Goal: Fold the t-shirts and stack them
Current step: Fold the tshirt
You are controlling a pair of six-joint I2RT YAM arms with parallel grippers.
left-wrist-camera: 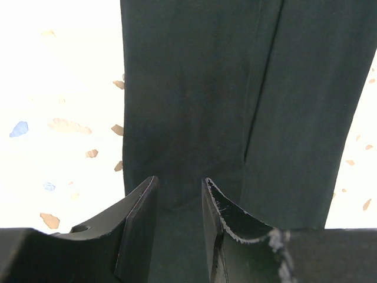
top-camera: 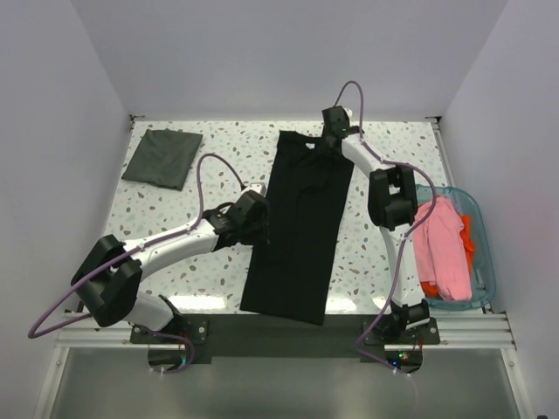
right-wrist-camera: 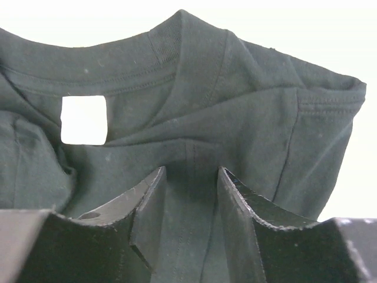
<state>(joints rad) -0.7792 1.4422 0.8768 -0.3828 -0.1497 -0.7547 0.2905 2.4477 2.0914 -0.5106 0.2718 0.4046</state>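
Note:
The black t-shirt (top-camera: 301,236) lies as a long narrow strip down the middle of the table, collar at the far end. My left gripper (top-camera: 265,216) is at the strip's left edge about halfway along, its jaws narrowly apart above the black cloth (left-wrist-camera: 194,88). My right gripper (top-camera: 325,144) is at the collar end, its jaws narrowly apart and closing over the bunched cloth (right-wrist-camera: 206,118). A white square tag (right-wrist-camera: 83,120) shows below the collar. The dark grey shirt (top-camera: 163,157) lies folded square at the far left.
A clear blue basket (top-camera: 485,253) at the table's right edge holds the pink shirt (top-camera: 441,249) and the orange shirt (top-camera: 469,236). The black strip's near end hangs at the table's front edge (top-camera: 288,316). White walls surround the speckled table.

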